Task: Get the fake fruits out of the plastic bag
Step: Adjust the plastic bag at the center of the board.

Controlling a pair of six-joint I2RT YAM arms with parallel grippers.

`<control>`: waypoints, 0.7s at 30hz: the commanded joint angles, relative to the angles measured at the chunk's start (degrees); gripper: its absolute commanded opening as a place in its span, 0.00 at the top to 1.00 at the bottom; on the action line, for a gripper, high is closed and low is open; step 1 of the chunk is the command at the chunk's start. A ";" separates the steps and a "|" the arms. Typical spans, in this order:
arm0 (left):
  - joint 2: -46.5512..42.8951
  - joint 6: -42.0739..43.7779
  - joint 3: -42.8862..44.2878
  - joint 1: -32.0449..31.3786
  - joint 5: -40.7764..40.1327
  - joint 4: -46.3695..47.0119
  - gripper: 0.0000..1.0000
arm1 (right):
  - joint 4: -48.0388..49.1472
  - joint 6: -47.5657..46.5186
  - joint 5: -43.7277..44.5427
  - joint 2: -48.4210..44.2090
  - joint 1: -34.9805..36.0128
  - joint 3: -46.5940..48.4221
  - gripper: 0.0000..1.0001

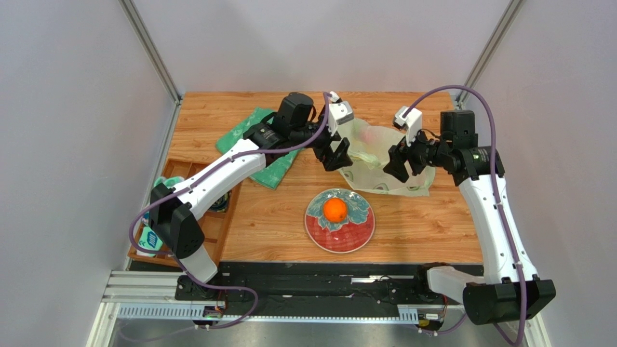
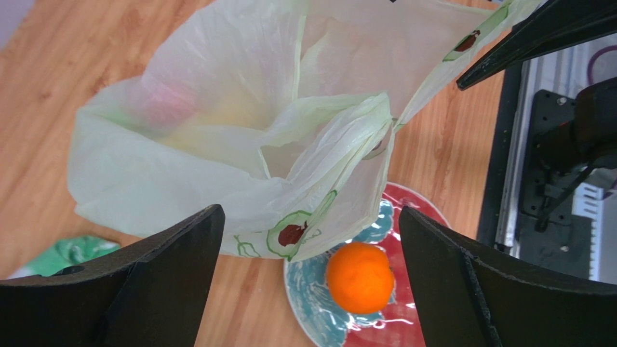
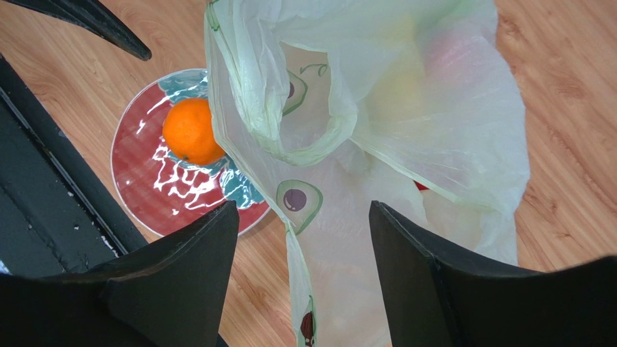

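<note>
Pale yellow-green plastic bag [image 1: 376, 163] crumpled on the wooden table [image 1: 434, 231], little avocado halves printed on it, pink and yellow fruits [image 2: 166, 105] blurred through the film. Left gripper [image 1: 337, 155] hangs over the bag's mouth, fingers spread wide, holding nothing. Right gripper [image 1: 396, 166] parted too, the bag below its fingers. Orange [image 1: 334, 210] sits on the red plate [image 1: 358, 238] beside the bag

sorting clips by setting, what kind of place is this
Likely a lab robot cell: grey panel walls enclose a wooden table; left arm and right arm sit on a metal rail.
</note>
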 commanded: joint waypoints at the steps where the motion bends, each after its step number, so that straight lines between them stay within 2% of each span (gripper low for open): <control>1: -1.80 13.18 5.95 -1.79 -1.83 -1.48 0.01 | 3.13 2.84 2.42 -5.19 0.00 2.23 0.28; 5: 2.94 24.51 11.93 -4.95 -3.05 -6.41 0.01 | 5.42 5.12 5.67 -7.74 -0.17 0.46 0.27; 11: 9.10 47.08 18.07 -11.19 -8.15 -15.01 0.02 | 5.42 8.81 6.73 -8.97 -3.51 0.46 0.26; 14: 12.61 51.50 20.89 -13.04 -10.17 -19.68 0.03 | 5.33 9.96 6.73 -8.89 -4.83 0.90 0.26; 17: 16.13 53.62 23.00 -14.36 -14.39 -21.35 0.13 | 6.03 10.75 6.64 -8.80 -5.54 1.08 0.27; 19: 16.92 54.59 23.10 -14.71 -15.71 -21.62 0.22 | 6.82 11.37 7.52 -8.80 -5.54 0.82 0.27; 20: 17.02 54.42 23.10 -14.71 -16.41 -21.45 0.29 | 7.00 11.54 7.78 -8.71 -7.19 0.64 0.26; 21: 17.19 53.73 23.27 -14.71 -18.07 -21.45 0.47 | 7.00 11.54 7.87 -8.62 -7.38 0.38 0.27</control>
